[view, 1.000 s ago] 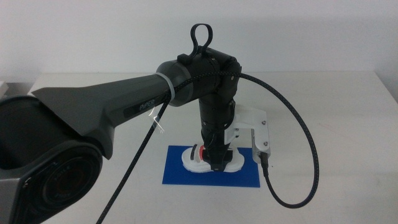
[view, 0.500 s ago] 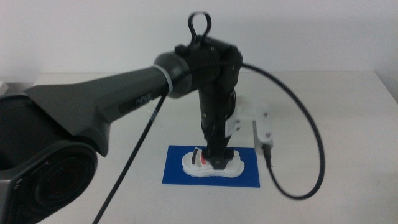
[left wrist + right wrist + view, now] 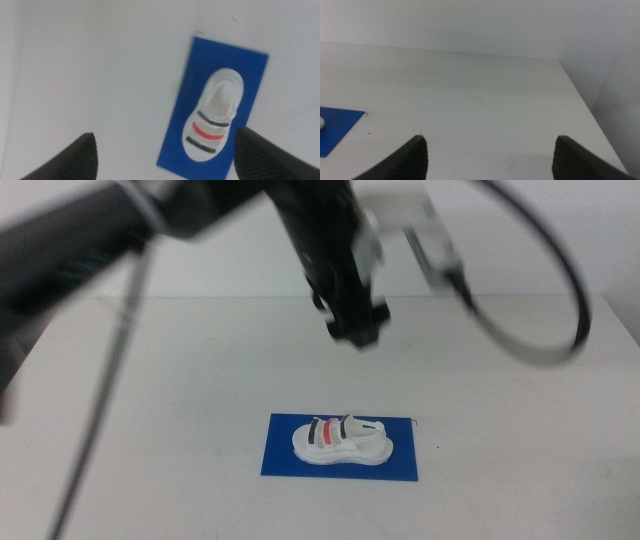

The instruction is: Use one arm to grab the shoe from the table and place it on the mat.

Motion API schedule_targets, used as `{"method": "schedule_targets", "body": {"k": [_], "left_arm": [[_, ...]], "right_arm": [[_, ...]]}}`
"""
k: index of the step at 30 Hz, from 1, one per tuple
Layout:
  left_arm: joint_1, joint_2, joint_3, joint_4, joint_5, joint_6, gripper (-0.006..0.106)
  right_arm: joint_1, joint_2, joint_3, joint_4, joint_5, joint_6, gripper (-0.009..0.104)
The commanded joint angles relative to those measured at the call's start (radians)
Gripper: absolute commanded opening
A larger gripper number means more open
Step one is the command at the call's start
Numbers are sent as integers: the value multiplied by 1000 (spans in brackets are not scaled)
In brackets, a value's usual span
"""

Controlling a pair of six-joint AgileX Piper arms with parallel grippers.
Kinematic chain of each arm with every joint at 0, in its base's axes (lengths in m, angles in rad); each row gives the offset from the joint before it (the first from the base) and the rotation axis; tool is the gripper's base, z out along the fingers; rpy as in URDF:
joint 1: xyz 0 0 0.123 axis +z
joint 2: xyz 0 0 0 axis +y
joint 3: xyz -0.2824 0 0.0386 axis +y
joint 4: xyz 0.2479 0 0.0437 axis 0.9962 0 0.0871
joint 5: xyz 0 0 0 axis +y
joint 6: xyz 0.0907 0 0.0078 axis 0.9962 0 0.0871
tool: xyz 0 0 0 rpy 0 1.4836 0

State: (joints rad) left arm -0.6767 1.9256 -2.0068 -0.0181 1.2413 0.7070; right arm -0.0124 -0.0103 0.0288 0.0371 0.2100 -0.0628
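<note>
The white shoe [image 3: 340,442] with black and red straps lies flat on the blue mat [image 3: 283,457] near the table's front. My left arm [image 3: 320,240] comes in from the left, blurred, with its gripper [image 3: 352,326] open and empty high above the mat. In the left wrist view the shoe [image 3: 214,115] lies on the mat [image 3: 177,135] far below the open gripper [image 3: 167,152]. My right gripper [image 3: 490,157] is open and empty, out of the middle view; its wrist view catches a corner of the mat [image 3: 335,127].
A black braided cable [image 3: 545,310] loops to the right of the left arm's wrist. The table's right edge [image 3: 580,95] shows in the right wrist view, with a pale wall behind it.
My left gripper has let go of the shoe and risen fast, almost straight up from the mat. The shoe stays on the mat. The right arm has not visibly moved.
</note>
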Motion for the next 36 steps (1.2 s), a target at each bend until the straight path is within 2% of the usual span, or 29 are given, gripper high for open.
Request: {"method": "schedule_targets", "body": {"k": [1, 7, 15, 20, 28, 32, 36], "left_arm": [[31, -122, -35, 11, 68, -161, 94], [131, -236, -35, 29, 20, -374, 94], [265, -402, 46, 18, -77, -392, 94], [343, -634, 322, 72, -278, -397, 94], [498, -1012, 855, 47, -647, -400, 94], [557, -1154, 1061, 46, -743, -414, 94], [563, -1278, 1221, 47, -819, -456, 94]], "right_arm": [[-1, -26, 5, -9, -76, -8, 64], [-1, -26, 5, -9, -76, -8, 64], [-1, -26, 5, -9, -76, -8, 64], [-1, -26, 5, -9, -76, -8, 64], [-1, -26, 5, -9, -76, -8, 64], [-1, -26, 5, -9, -76, -8, 64], [-1, -26, 5, -9, -76, -8, 64]]}}
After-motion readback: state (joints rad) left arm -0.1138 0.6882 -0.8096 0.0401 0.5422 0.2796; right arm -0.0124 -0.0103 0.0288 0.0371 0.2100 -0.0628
